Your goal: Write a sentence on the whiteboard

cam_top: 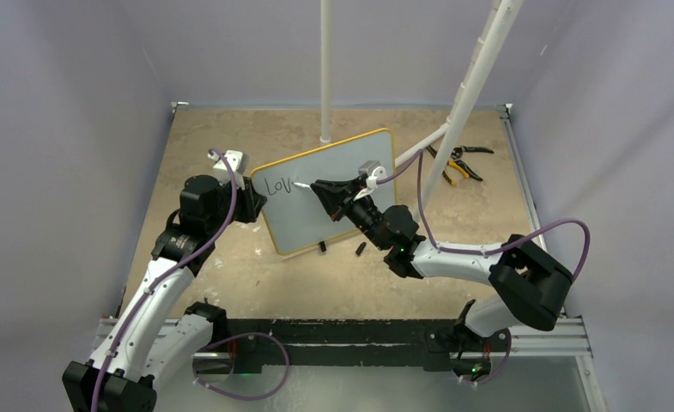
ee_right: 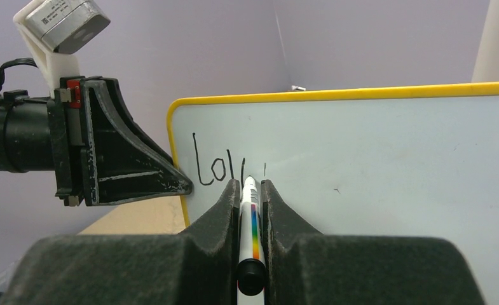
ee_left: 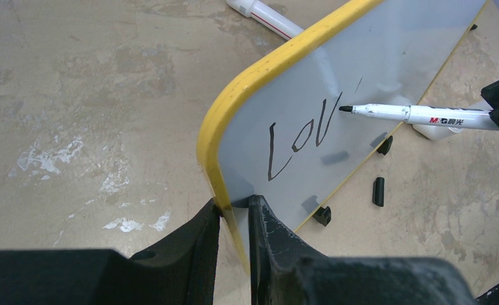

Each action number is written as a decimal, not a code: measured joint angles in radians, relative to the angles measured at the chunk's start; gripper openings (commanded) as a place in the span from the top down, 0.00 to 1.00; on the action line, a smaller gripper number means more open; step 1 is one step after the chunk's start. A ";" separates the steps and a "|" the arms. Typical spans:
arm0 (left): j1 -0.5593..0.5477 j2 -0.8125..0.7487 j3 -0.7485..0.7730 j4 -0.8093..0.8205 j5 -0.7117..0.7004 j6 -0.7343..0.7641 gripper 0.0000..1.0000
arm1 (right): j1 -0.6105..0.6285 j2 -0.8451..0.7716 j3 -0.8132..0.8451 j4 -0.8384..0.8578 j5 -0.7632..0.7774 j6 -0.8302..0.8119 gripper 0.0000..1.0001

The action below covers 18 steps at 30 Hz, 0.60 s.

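Near mid-table, left gripper (ee_left: 234,213): pinched onto the left yellow edge of the whiteboard (cam_top: 316,227), which stands on its long edge.
Right gripper (ee_right: 251,190): clamped around a white marker (ee_left: 412,114), tip at the board's face.
Writing: "LoV" in black, board's upper left.
Small black piece (ee_left: 378,190): loose on the table by the board's feet.
Far right: yellow-handled pliers (cam_top: 458,163), beside a slanted white pole (cam_top: 470,86).
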 measured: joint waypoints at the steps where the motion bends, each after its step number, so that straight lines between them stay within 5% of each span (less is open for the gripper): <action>1: 0.000 0.000 0.000 0.000 0.000 0.000 0.90 | 0.000 0.000 0.000 0.000 0.001 0.000 1.00; 18: 0.000 0.000 0.000 0.000 0.000 0.000 0.90 | 0.000 -0.025 -0.016 -0.021 0.049 0.006 1.00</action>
